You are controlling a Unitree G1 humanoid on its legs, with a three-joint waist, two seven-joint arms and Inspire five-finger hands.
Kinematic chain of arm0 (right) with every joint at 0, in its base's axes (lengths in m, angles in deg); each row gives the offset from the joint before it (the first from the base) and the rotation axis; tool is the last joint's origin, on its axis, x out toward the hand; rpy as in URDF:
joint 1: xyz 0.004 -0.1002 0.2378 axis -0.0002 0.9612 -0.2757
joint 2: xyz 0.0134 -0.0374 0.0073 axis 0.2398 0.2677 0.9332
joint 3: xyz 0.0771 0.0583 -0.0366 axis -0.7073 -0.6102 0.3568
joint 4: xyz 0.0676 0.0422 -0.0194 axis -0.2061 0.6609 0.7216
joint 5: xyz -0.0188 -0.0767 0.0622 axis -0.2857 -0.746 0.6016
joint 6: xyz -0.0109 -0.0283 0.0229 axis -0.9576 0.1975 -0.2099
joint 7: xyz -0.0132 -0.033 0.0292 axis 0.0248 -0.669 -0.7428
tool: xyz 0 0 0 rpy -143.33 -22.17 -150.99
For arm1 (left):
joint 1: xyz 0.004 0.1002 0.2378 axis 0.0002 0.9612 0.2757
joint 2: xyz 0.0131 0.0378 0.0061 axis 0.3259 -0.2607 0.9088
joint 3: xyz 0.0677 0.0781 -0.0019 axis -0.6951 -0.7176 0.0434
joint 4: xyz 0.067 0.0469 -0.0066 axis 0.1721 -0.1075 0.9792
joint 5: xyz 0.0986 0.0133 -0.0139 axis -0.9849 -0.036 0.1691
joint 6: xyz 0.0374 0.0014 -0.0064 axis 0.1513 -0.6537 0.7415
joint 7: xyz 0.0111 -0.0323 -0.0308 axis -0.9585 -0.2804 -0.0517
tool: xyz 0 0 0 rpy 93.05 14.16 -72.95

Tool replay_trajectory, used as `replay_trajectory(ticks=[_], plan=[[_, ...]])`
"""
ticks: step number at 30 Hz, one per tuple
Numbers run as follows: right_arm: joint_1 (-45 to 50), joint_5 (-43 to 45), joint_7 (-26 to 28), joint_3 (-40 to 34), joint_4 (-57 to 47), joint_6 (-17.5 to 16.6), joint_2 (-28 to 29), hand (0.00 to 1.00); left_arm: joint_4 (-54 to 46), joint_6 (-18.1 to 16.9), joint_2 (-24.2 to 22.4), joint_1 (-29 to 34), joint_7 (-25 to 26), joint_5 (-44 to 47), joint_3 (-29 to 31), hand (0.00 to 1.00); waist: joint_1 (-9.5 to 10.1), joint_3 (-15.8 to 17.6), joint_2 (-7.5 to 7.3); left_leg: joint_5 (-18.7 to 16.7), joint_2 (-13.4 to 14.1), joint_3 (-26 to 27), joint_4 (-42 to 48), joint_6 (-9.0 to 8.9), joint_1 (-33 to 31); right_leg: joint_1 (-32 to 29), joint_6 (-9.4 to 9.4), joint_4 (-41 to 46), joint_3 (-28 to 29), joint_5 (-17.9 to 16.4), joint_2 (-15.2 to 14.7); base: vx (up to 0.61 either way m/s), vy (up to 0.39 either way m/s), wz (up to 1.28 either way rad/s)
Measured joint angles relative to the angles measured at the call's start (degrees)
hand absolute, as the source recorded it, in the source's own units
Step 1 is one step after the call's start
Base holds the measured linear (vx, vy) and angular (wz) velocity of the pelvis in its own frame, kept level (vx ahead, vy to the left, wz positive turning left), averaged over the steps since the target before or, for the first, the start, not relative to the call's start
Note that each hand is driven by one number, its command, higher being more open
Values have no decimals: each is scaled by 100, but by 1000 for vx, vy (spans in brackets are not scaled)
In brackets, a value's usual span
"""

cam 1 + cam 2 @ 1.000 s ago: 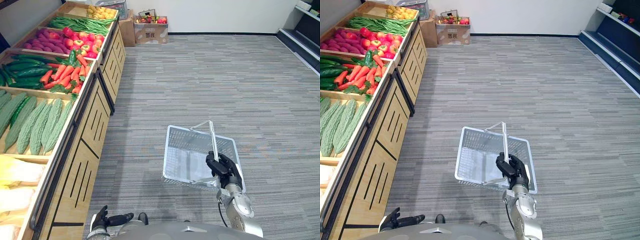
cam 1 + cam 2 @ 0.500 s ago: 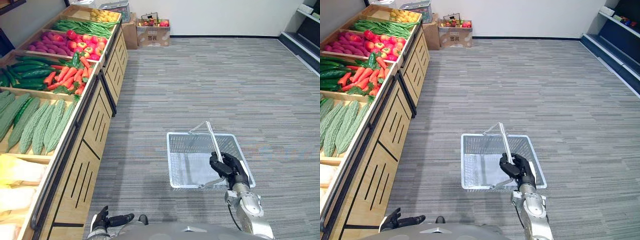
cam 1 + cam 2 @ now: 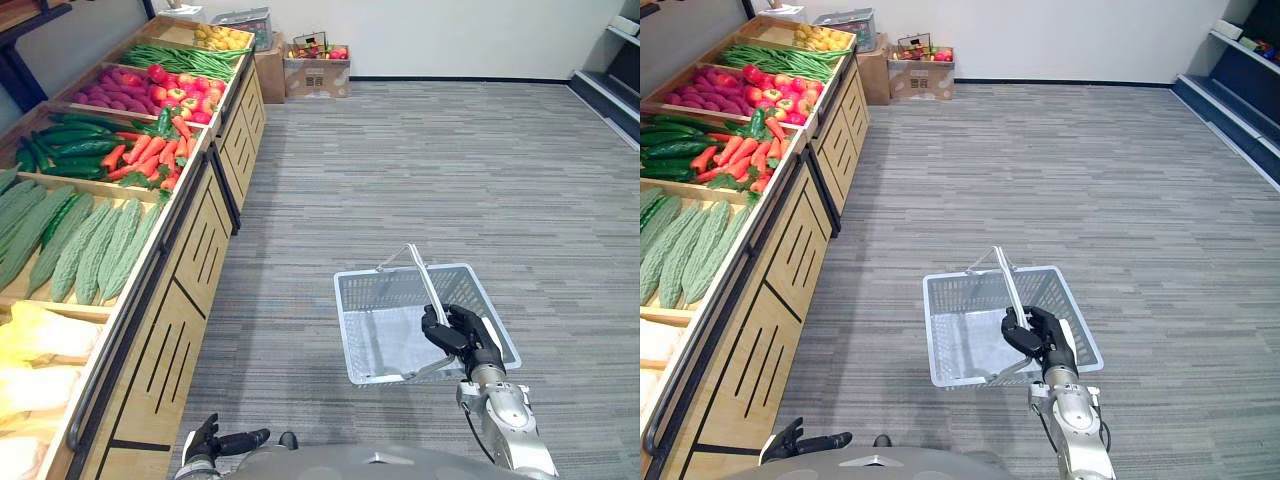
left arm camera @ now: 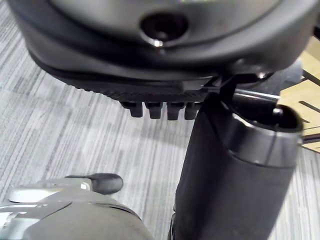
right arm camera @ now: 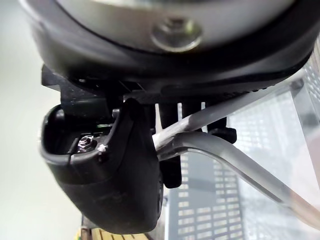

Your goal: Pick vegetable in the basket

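Right wrist view: my right hand (image 5: 120, 190) is curled tight round the basket's metal handle (image 5: 235, 160), thumb folded across it. The grey basket (image 3: 400, 275) hangs from that hand. Carrots (image 3: 150, 160) and bitter gourds (image 3: 90, 245) lie on the wooden stand (image 3: 190, 270), well apart to my left. My left hand (image 3: 212, 442) hangs low beside the stand, open.

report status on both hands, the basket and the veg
Right robot hand shut on handle of basket; no vegetable in it. Left robot hand open, low at side. Carrots, gourds on shelf at left.
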Motion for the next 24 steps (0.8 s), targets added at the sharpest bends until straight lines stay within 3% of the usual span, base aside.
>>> replay_trajectory(ticks=[4, 6, 7, 9, 10, 11, 12, 13, 14, 15, 17, 18, 19, 22, 24], plan=[[-76, 15, 8, 1, -184, 0, -152, 0, -227, -42, -42, -98, -7, 226, 20, 100, 25, 331, 90, -344, 54, -375, 1073, -9, -774, -297, -90, 543, -375, -232, 4, -61, -40, 51], [-132, 12, 23, -2, -287, 0, -280, 0, -388, -126, -67, -123, -5, 447, 50, 100, 80, 574, 151, -468, 122, -400, 1472, 2, -1035, -476, -178, 1102, -586, -513, -18, -107, -46, 46], [-113, 11, 27, -8, -329, 1, -284, 0, -405, -125, -72, -127, -4, 458, 117, 100, 78, 597, 156, -584, 197, -200, 1548, 139, -1094, -520, -211, 1271, -666, -591, -40, -99, -76, 54], [99, 12, 36, -75, -598, 3, -284, 0, -423, -107, -66, -114, 48, 490, 238, 100, -7, 656, 73, -860, 771, 1508, 1718, 372, -1085, -615, -345, 1682, -1261, -831, -266, -70, -128, 82], [122, 12, 35, -141, -662, 1, -274, 0, -418, -106, -51, -140, 48, 493, 239, 100, -28, 668, 57, -910, 937, 1901, 2003, 464, -1132, -681, -366, 1743, -1356, -884, -335, -67, -83, 83], [134, 10, 17, -304, -736, 1, -264, 0, -427, -103, -76, -178, 57, 515, 268, 100, -41, 680, 113, -1005, 1347, 2374, 2790, 609, -1288, -805, -394, 1996, -1509, -1021, -434, -54, 2, 78], [137, 9, -39, -414, -740, 11, -263, 0, -432, -96, -88, -175, 64, 514, 337, 100, -82, 691, 146, -1164, 1585, 2483, 3486, 617, -1312, -848, -376, 2251, -1681, -1175, -515, -21, -2, 80], [143, 9, -58, -454, -747, 14, -262, 0, -436, -88, -94, -174, 61, 514, 374, 100, -120, 697, 155, -1256, 1645, 2501, 3690, 624, -1327, -854, -350, 2385, -1785, -1262, -570, 5, -12, 97], [168, 11, -81, -510, -779, 17, -252, 0, -498, -77, -93, -174, 48, 514, 387, 100, -146, 709, 211, -1223, 1664, 2537, 3783, 614, -1466, -883, -298, 2653, -1978, -1400, -624, 0, -18, 85], [172, 11, -91, -531, -780, 21, -236, 0, -542, -81, -102, -174, 54, 513, 383, 100, -163, 728, 162, -1209, 1604, 2525, 3707, 616, -1496, -875, -290, 2667, -2097, -1437, -676, -13, -14, 111], [218, 11, -86, -701, -831, 20, -41, 0, -589, -63, -8, -244, 55, 486, 432, 100, -230, 732, -58, -654, 979, 2357, 2333, 438, -1420, -851, -338, 2433, -2731, -1298, -939, -2, -3, 133], [226, 8, -75, -762, -860, 21, 12, 0, -598, -60, 0, -250, 59, 473, 486, 100, -278, 741, -64, -751, 984, 2540, 2284, 537, -1401, -808, -341, 2338, -2945, -1232, -940, 1, -34, 171], [259, 7, -102, -836, -867, 28, 62, 0, -575, 20, -82, -225, 86, 448, 624, 100, -320, 766, 4, -1003, 1220, 3079, 2545, 209, -1280, -683, -338, 2360, -3433, -1222, -907, -31, -5, 142], [272, 10, -124, -849, -875, 78, 76, 0, -576, 25, -75, -183, 135, 440, 658, 100, -236, 793, -46, -838, 1045, 3089, 2183, 191, -1283, -586, -261, 2239, -3734, -1176, -940, -63, 13, 74], [245, -1, -119, -845, -902, 76, 78, 0, -579, 26, -108, -123, 135, 438, 682, 100, -224, 785, -38, -549, 765, 2902, 1622, 231, -1302, -534, -201, 1959, -4040, -998, -947, -87, 71, 59]])
